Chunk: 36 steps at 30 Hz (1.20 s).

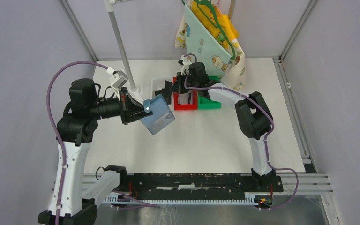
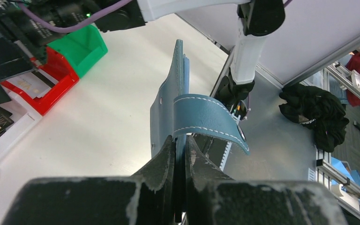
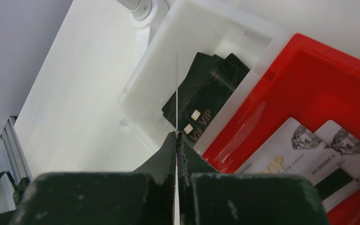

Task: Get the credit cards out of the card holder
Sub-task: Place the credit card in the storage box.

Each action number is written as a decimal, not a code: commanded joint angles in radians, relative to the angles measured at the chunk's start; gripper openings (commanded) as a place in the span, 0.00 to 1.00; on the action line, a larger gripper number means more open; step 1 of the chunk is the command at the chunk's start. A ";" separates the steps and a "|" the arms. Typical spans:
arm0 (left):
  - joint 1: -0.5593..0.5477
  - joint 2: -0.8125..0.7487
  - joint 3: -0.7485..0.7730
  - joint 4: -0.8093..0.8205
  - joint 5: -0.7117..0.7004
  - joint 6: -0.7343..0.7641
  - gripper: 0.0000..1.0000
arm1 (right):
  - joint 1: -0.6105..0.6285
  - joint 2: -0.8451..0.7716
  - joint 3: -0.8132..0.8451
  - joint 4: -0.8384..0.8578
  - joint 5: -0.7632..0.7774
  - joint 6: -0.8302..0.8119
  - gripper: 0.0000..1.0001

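Jaws at right pinched a credit card [image 3: 176,93] edge-on, red tray [image 3: 309,70] just lower right; left jaws clamped the card holder [image 1: 158,116].

Left arm [image 1: 70,164], right arm [image 1: 261,154]: white links, black joints; purple cables [image 1: 49,96]; scuffed black end effector fingers [image 2: 161,166].

Top camera looks down from behind; close wrist cameras share the red bin [image 3: 281,79].

White table [image 1: 201,140] in view: at its far middle a red bin [image 1: 184,107] sits right against a green bin [image 1: 211,104], a white tray [image 3: 143,84] touches the red one's other side, and a metal pole [image 1: 121,47] stands just beside the tray.
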 commanded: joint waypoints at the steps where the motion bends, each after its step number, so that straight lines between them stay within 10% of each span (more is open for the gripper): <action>1: -0.001 0.004 0.004 0.005 0.072 0.080 0.02 | 0.022 0.057 0.144 0.027 0.095 -0.003 0.00; 17: -0.001 0.015 0.012 -0.035 0.097 0.107 0.02 | 0.085 0.172 0.198 0.066 0.130 -0.080 0.03; 36: -0.001 0.013 0.030 -0.038 0.108 0.109 0.02 | 0.083 -0.205 0.038 0.085 0.116 -0.159 0.63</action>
